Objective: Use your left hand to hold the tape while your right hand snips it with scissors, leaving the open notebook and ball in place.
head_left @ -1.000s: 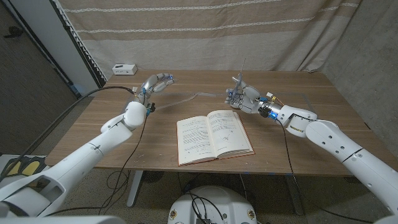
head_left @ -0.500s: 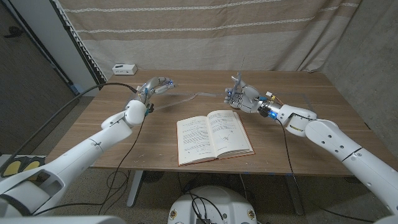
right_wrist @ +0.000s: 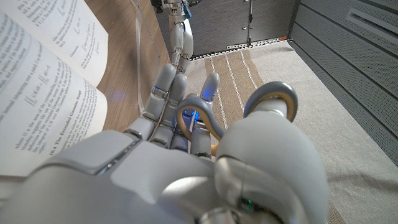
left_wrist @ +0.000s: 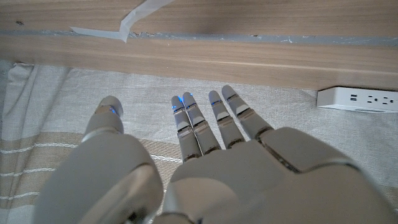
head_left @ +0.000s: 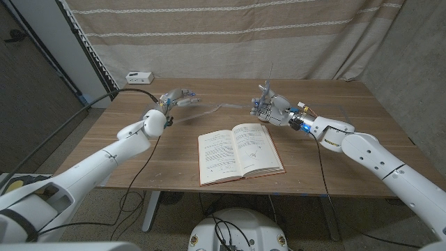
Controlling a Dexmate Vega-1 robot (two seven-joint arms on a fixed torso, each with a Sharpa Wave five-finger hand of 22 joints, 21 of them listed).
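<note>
Tape (head_left: pixel 212 108) lies as a pale strip stretched across the wooden counter (head_left: pixel 334 150) between the two hands, beyond the open notebook (head_left: pixel 239 152). Near its one end, the left hand (head_left: pixel 175 97) reaches toward it with fingers (left_wrist: pixel 199 121) extended and slightly apart, holding nothing. Near the other end, the right hand (head_left: pixel 270 108) grips the scissors (right_wrist: pixel 208 121), fingers curled through the grey handle loops, blades pointing up. A white power strip (head_left: pixel 139 77) sits at the counter's far left corner.
</note>
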